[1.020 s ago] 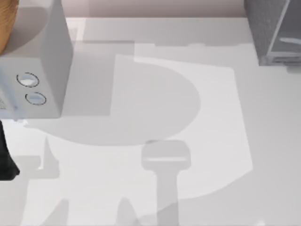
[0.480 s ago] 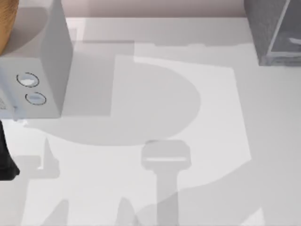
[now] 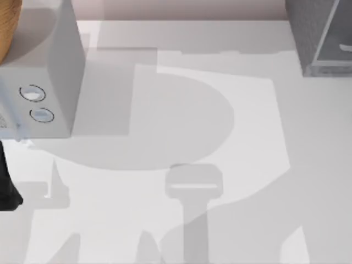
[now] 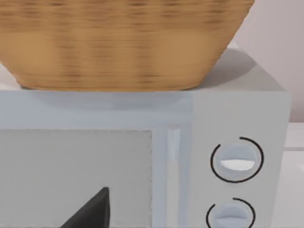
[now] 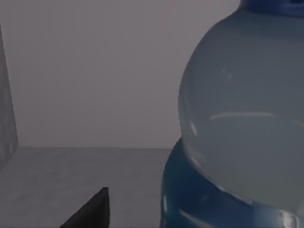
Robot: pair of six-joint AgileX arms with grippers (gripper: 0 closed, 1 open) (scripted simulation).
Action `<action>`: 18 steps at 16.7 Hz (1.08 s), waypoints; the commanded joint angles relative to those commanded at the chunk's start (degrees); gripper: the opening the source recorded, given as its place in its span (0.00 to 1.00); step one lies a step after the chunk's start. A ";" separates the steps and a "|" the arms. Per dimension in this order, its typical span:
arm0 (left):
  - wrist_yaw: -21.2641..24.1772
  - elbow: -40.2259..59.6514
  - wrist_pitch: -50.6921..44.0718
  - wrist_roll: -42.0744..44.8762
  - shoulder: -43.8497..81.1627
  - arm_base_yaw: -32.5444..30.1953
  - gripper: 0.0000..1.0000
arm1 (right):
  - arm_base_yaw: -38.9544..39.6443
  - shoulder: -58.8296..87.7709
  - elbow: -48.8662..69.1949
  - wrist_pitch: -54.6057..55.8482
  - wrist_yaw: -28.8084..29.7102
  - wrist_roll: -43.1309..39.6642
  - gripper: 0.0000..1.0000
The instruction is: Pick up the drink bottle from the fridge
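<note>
The drink bottle (image 5: 242, 123) looms very close in the right wrist view, with a clear upper body, a blue lower body and a blue cap at its top. It stands on a dim grey floor with dim grey walls around it. A dark part of my right gripper (image 5: 90, 211) shows beside the bottle, apart from it. In the top view the fridge (image 3: 316, 33) sits at the far right corner, dark grey with a clear panel in a pale frame. My left gripper (image 4: 90, 211) faces the light grey box.
A light grey box with two round dials (image 3: 41, 82) stands at the far left, and a woven basket (image 4: 123, 42) rests on top of it. A dark piece of my left arm (image 3: 6, 187) shows at the left edge. Broad shadows lie across the white table (image 3: 181, 110).
A broad shadow has spread leftward over the table's front right. The pale glint behind the fridge's clear panel has slid right. The left arm has stayed put.
</note>
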 joint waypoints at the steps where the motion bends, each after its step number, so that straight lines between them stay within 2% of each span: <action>1: 0.00 0.00 0.00 0.00 0.00 0.00 1.00 | 0.00 0.00 0.00 0.00 0.00 0.00 1.00; 14: 0.00 0.00 0.00 0.00 0.00 0.00 1.00 | 0.00 0.00 0.00 0.00 0.00 0.00 0.02; 18: 0.00 0.00 0.00 0.00 0.00 0.00 1.00 | 0.00 0.00 0.00 0.00 0.00 0.00 0.00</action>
